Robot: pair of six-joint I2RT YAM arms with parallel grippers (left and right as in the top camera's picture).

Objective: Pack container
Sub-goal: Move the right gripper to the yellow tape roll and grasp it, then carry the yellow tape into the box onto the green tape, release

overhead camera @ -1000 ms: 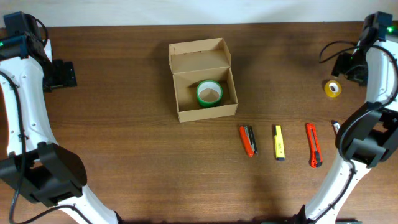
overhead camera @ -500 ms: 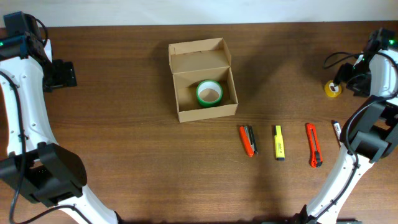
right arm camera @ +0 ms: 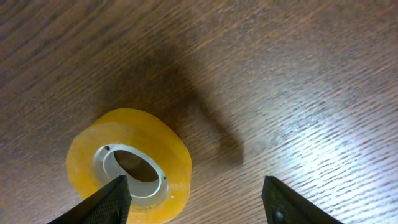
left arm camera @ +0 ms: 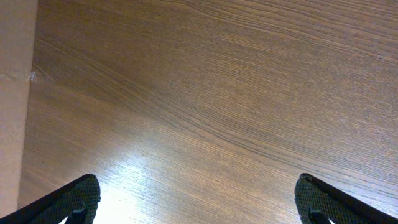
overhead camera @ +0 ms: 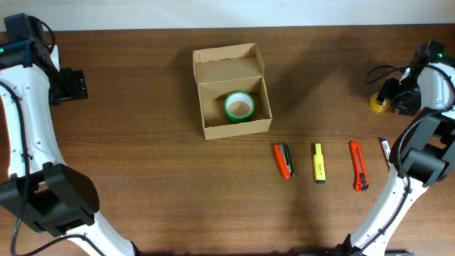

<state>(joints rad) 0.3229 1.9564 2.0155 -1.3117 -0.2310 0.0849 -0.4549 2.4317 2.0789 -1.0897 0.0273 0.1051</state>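
Observation:
The container (overhead camera: 237, 128) is a tan cardboard box at the table's middle, its lid flap folded back. A green tape roll (overhead camera: 239, 107) lies flat inside it. At the far right a yellow tape roll (overhead camera: 379, 104) (right arm camera: 127, 163) lies flat on the table. My right gripper (overhead camera: 398, 96) (right arm camera: 196, 202) hangs open right over it. One fingertip (right arm camera: 102, 202) sits over the roll's white core, the other is off to the side over bare wood. My left gripper (overhead camera: 71, 84) (left arm camera: 198, 205) is wide open over bare table at the far left, holding nothing.
In front of the box lie an orange-and-black tool (overhead camera: 284, 161), a yellow marker (overhead camera: 319, 162) and an orange cutter (overhead camera: 358, 174) in a row. A white marker with a dark blue cap is partly hidden by the right arm. The table's left edge (left arm camera: 12, 93) shows beside the left gripper.
My right gripper has come down and toward the yellow tape roll, now partly covering it from above, with its jaws slightly narrower. The left arm has not moved.

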